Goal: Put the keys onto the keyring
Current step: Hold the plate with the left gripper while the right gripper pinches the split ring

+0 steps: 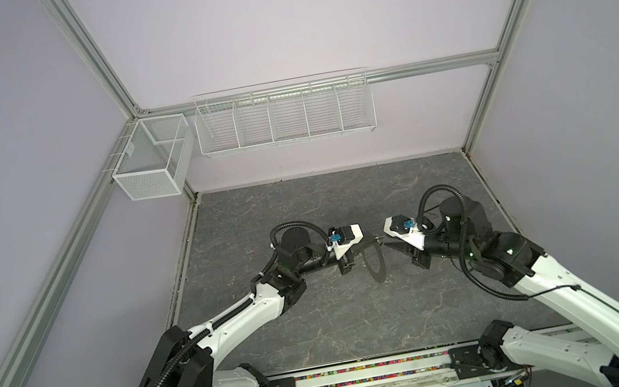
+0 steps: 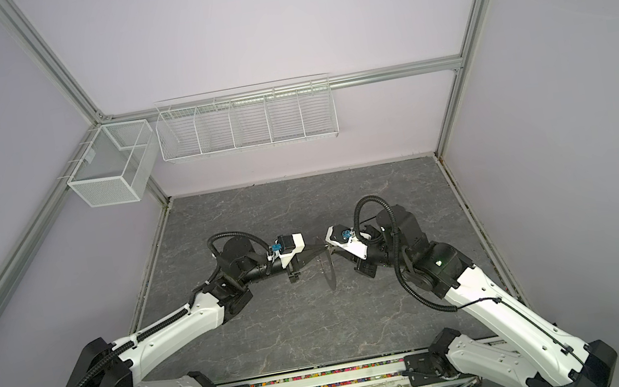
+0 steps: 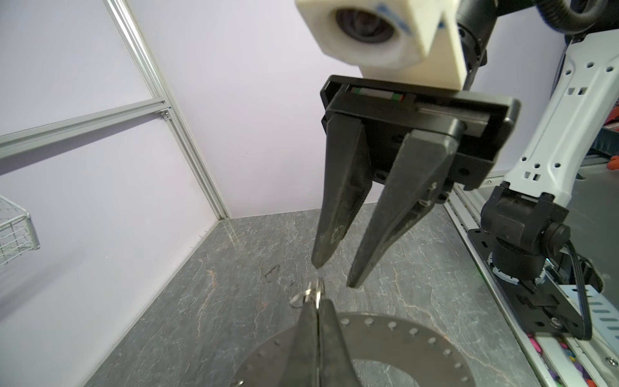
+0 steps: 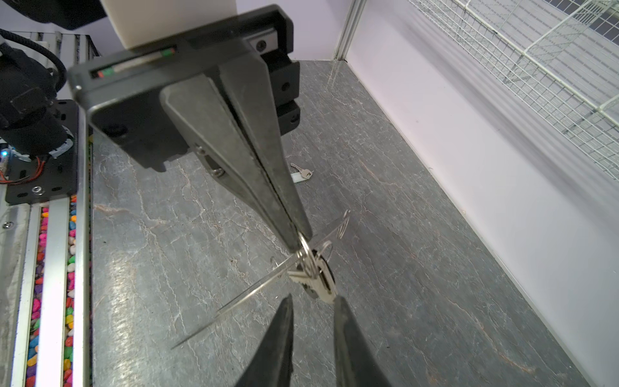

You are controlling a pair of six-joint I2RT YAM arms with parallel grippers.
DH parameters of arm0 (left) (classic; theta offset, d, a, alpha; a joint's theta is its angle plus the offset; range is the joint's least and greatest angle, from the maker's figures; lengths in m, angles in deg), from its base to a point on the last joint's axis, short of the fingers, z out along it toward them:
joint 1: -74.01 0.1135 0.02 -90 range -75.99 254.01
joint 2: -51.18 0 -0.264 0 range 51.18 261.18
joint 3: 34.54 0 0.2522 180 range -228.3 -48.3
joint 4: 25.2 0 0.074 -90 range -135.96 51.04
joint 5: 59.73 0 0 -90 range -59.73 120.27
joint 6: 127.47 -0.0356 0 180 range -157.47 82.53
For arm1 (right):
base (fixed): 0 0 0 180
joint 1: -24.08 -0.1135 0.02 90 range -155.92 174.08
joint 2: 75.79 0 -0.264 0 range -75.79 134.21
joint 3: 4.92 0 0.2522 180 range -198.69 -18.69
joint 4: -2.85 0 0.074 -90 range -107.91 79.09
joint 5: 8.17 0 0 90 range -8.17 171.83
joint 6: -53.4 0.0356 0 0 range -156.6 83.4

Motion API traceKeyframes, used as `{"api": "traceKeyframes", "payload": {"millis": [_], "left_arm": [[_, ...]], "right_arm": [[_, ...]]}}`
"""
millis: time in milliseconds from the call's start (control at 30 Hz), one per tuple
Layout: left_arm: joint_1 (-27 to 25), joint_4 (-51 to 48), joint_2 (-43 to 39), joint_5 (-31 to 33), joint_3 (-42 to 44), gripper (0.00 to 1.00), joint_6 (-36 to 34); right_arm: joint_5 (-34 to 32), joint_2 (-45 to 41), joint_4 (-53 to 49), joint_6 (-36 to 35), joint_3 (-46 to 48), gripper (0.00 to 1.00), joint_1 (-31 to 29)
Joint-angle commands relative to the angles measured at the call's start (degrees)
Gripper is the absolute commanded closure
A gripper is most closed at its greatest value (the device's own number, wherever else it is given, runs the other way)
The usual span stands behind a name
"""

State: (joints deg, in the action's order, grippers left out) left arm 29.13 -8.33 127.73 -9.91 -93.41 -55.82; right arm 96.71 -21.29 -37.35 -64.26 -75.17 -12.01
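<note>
My left gripper [image 3: 316, 301] is shut on the rim of the grey keyring [image 3: 385, 338], holding it on edge above the table; both top views show it as a thin dark oval [image 1: 374, 262] [image 2: 329, 273]. A small split ring [image 3: 303, 296] sits at the shut tips. In the right wrist view a silver key with a black tag [image 4: 315, 281] hangs from the keyring [image 4: 254, 291] just below the left gripper [image 4: 301, 243]. My right gripper [image 4: 313, 298] is open, its tips right by this key, with nothing between them. A white-tagged key [image 4: 301, 174] lies flat on the table.
The table is a grey marbled slab [image 1: 320, 327] walled on three sides. White wire baskets hang on the back wall [image 1: 283, 116] and in the left corner [image 1: 151, 160]. A rail with coloured pebbles [image 1: 370, 374] runs along the front edge between the arm bases.
</note>
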Motion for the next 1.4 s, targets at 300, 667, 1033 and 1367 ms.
{"api": "traceKeyframes", "payload": {"millis": [300,667,1033,1367], "left_arm": [[0.3,-9.1,-3.3,-3.6,-3.3,1.0,-7.7],[0.2,-12.7,-5.2,-4.4,-3.6,1.0,-10.3],[0.3,-15.8,-6.2,-3.9,-3.6,1.0,-12.0],[0.3,-17.4,-5.7,-5.3,-4.7,1.0,-12.8]], "right_arm": [[5.5,0.6,-1.5,0.8,-2.4,0.82,0.4],[9.3,2.4,-3.4,1.0,-3.8,0.84,0.4],[13.0,2.5,-7.3,-1.5,-4.3,0.83,0.4],[11.0,3.9,-7.4,-2.3,-4.6,0.82,0.2]]}}
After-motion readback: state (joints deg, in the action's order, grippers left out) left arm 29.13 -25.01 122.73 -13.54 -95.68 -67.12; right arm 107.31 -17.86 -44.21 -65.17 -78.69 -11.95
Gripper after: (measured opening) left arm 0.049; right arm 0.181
